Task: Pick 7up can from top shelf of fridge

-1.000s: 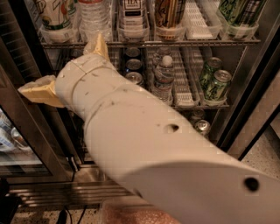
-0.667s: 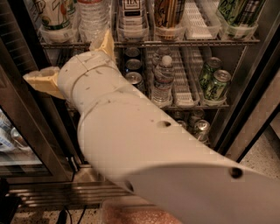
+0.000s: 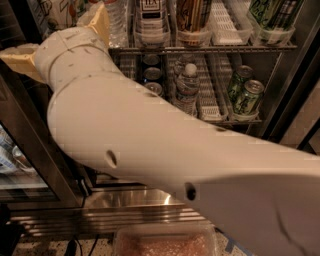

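The fridge (image 3: pixel 287 70) stands open in front of me, with its top shelf (image 3: pixel 210 49), a wire rack, holding clear tubs of tall cans. A white can with green and red marks, apparently the 7up can (image 3: pixel 56 11), shows partly at the top left edge. My gripper (image 3: pixel 54 29) is at the upper left, level with the top shelf and just in front of that can. Its two tan fingers (image 3: pixel 21 59) are spread apart and hold nothing. My white arm hides much of the left side of the fridge.
On the top shelf are a water bottle (image 3: pixel 116 20), a tea can (image 3: pixel 150 15), a brown can (image 3: pixel 192 15) and green cans (image 3: pixel 272 15). The lower rack holds a water bottle (image 3: pixel 187 85) and green cans (image 3: pixel 245 92). The dark door frame (image 3: pixel 30 145) is at left, with a steel base (image 3: pixel 130 210) below.
The gripper has risen a little, up to the top shelf, toward the white can at the left. Its fingers stay spread.
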Controlling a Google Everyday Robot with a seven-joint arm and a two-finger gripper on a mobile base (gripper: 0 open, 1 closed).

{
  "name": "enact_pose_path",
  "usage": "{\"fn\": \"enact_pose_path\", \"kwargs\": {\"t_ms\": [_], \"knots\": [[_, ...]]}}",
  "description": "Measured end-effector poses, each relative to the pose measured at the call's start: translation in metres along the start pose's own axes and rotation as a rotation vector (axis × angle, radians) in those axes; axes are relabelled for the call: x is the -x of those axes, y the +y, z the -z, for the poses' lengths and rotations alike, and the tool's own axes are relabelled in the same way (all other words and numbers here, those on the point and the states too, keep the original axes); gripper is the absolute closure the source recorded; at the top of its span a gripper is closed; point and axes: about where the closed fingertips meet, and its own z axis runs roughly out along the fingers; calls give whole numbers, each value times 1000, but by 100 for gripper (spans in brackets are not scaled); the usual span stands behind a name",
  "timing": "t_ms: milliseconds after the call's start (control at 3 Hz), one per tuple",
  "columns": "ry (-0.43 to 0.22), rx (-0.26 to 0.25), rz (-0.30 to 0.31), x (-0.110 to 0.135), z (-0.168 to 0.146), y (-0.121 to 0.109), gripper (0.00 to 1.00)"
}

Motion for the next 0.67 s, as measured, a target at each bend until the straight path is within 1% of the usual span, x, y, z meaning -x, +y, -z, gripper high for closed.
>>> {"fn": "enact_pose_path", "kwargs": {"t_ms": [333, 667], "knots": [[-14, -35, 22, 3, -4, 4, 0], [-30, -75, 56, 6, -16, 4, 0]]}}
